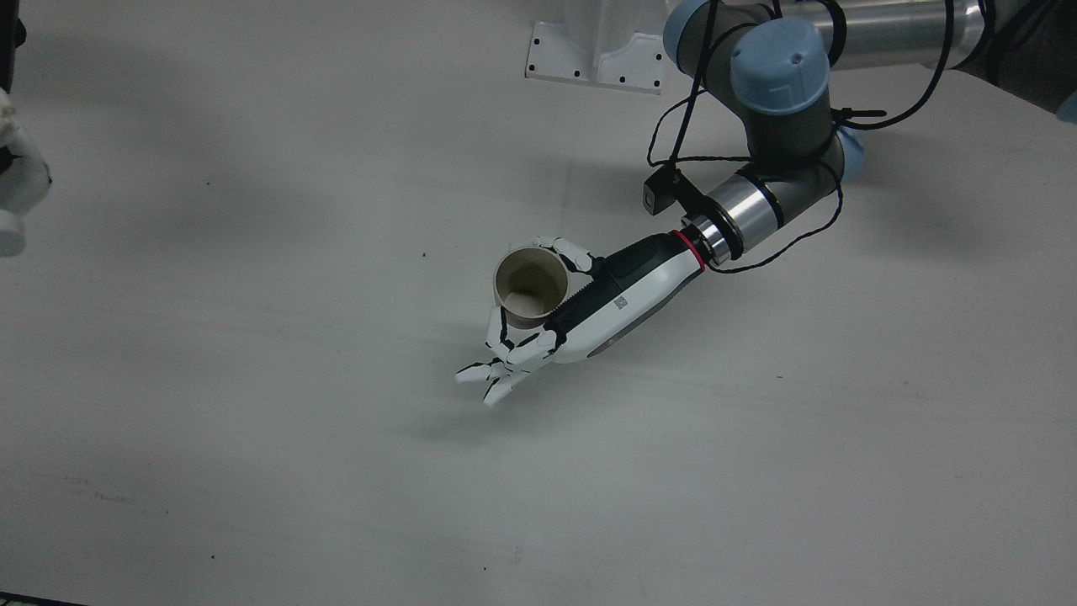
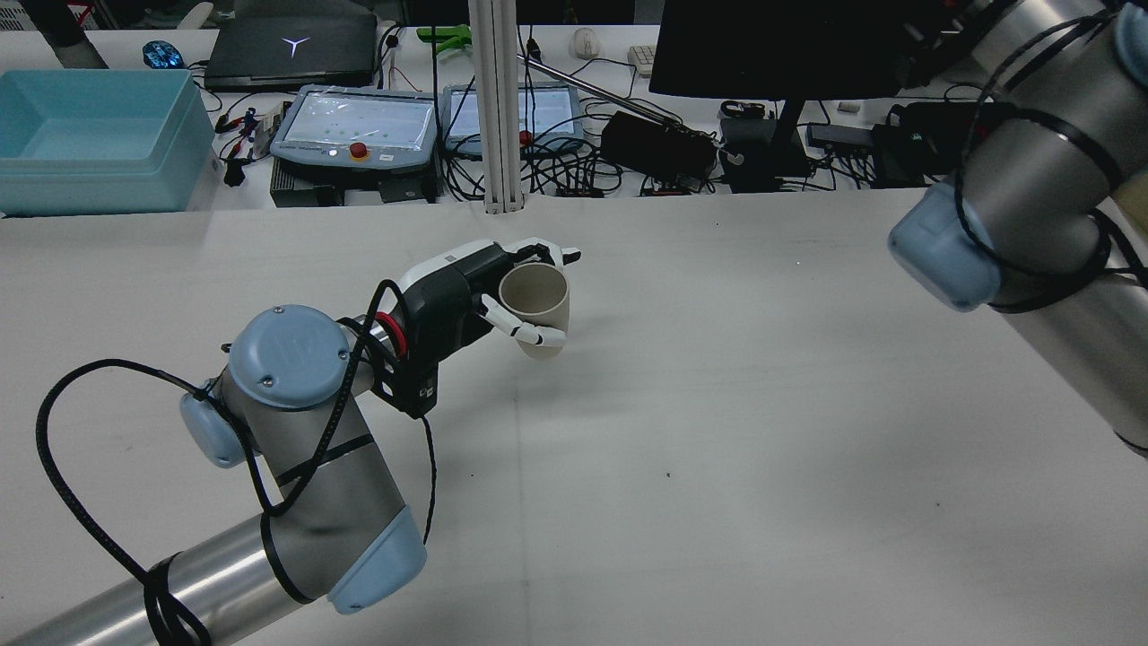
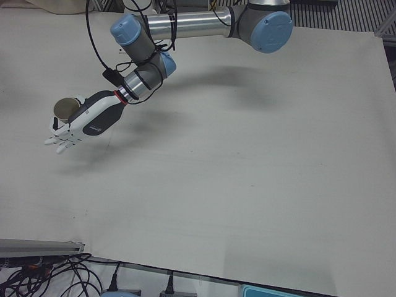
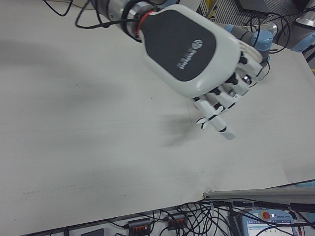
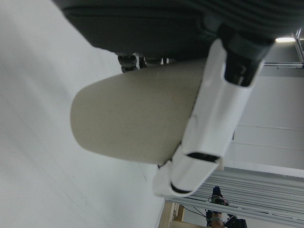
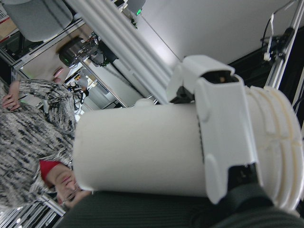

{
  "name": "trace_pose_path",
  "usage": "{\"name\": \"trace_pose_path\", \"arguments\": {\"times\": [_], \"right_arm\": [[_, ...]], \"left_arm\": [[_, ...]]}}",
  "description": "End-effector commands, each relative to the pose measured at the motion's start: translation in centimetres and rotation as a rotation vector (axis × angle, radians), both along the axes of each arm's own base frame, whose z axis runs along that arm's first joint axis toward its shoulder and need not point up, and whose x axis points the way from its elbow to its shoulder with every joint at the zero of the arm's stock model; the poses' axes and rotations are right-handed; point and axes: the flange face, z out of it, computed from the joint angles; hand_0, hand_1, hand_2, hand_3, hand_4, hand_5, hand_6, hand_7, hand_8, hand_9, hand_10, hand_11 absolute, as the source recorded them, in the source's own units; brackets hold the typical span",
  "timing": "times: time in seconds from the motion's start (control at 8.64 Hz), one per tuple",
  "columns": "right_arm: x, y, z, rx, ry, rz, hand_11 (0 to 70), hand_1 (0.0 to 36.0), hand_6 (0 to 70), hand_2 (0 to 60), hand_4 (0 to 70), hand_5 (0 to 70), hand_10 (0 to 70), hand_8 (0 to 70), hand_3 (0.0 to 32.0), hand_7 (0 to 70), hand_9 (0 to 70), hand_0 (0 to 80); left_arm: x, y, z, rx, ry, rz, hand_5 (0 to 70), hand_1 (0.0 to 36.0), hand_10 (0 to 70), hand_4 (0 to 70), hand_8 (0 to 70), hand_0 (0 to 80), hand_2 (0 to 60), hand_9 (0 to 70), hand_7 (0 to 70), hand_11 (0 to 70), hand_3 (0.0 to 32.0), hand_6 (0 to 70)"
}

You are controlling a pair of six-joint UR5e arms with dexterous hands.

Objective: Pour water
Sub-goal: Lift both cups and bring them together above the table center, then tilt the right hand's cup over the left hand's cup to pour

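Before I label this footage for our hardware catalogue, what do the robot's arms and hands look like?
Each arm has silver-grey tubes with pale blue joint caps and loose black cables. The left hand is white with a black palm side, white fingers black at the joints, and a red wrist ring. The right hand has a dark back panel bearing a small logo.

The right robot hand (image 1: 15, 181) is cut off at the front view's left edge. Its white bottle (image 6: 156, 152) shows only up close, mouth end cropped. Above the table (image 1: 336, 471), the cup (image 1: 530, 286)'s far wall hides behind fingers.
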Motion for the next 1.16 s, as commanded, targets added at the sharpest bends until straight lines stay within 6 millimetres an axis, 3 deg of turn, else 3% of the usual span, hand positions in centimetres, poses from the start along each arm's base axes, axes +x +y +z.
{"name": "trace_pose_path", "arguments": {"times": [0.0, 0.12, 0.23, 0.35, 0.46, 0.69, 0.93, 1.04], "right_arm": [[-16.5, 4.9, -6.5, 0.096, 0.185, -0.018, 26.1, 36.0, 70.0, 60.0, 70.0, 26.4, 15.3, 48.8, 0.0, 70.0, 64.3, 80.0], [-21.4, 7.3, -6.0, 0.086, 0.242, -0.038, 23.5, 36.0, 70.0, 60.0, 70.0, 26.0, 13.6, 47.5, 0.0, 70.0, 62.4, 80.0], [-23.6, 8.8, -5.2, 0.069, 0.28, -0.04, 18.8, 36.0, 70.0, 60.0, 70.0, 25.3, 10.2, 45.6, 0.0, 70.0, 60.2, 80.0], [-24.4, 9.2, -3.6, 0.046, 0.306, -0.055, 16.1, 36.0, 70.0, 60.0, 70.0, 24.9, 8.2, 43.8, 0.0, 70.0, 58.7, 80.0], [-24.4, 9.2, -2.5, 0.03, 0.323, -0.058, 14.1, 36.0, 68.3, 60.0, 63.5, 24.6, 6.7, 42.5, 0.0, 70.0, 58.2, 80.0], [-24.3, 9.3, -1.1, -0.003, 0.361, -0.062, 13.2, 36.0, 66.8, 60.0, 62.0, 24.6, 6.1, 42.8, 0.0, 70.0, 58.4, 80.0], [-24.4, 9.1, 0.3, -0.018, 0.393, -0.05, 12.8, 36.0, 65.1, 60.0, 59.0, 24.4, 5.8, 42.6, 0.0, 70.0, 58.1, 80.0], [-23.7, 9.3, -0.2, -0.01, 0.376, -0.043, 12.7, 36.0, 65.0, 60.0, 58.7, 24.4, 5.7, 42.6, 0.0, 70.0, 58.2, 80.0]], "left_arm": [[3.0, 0.9, -3.3, -0.007, 0.003, 0.013, 70.0, 36.0, 3.5, 21.5, 2.1, 80.0, 60.0, 0.7, 10.7, 9.8, 0.0, 13.3], [2.8, 0.8, -3.2, -0.011, 0.001, 0.011, 70.0, 36.0, 3.3, 21.5, 2.1, 80.0, 60.0, 0.8, 11.0, 9.5, 0.0, 13.4], [2.2, 0.3, -3.1, -0.013, 0.003, 0.003, 70.0, 36.0, 3.3, 21.5, 2.1, 80.0, 60.0, 0.8, 11.1, 9.5, 0.0, 13.5], [1.1, -0.8, -2.6, -0.016, 0.0, -0.017, 70.0, 36.0, 3.3, 21.0, 2.1, 80.0, 60.0, 0.7, 10.9, 9.5, 0.0, 13.2], [-0.5, -2.2, -2.6, -0.014, 0.004, -0.041, 70.0, 36.0, 3.2, 20.7, 2.1, 80.0, 60.0, 0.7, 10.5, 9.4, 0.0, 13.1], [-2.9, -3.7, -0.9, -0.039, 0.007, -0.064, 70.0, 36.0, 3.2, 20.1, 2.2, 80.0, 60.0, 0.6, 10.0, 9.4, 0.0, 12.7], [-4.0, -3.5, 1.7, -0.062, -0.004, -0.069, 70.0, 36.0, 3.1, 19.7, 2.0, 80.0, 60.0, 0.5, 9.5, 9.3, 0.0, 12.2], [-4.5, -2.9, 3.1, -0.065, -0.01, -0.067, 70.0, 36.0, 3.0, 19.2, 2.1, 80.0, 60.0, 0.4, 9.2, 9.2, 0.0, 11.9]]}}
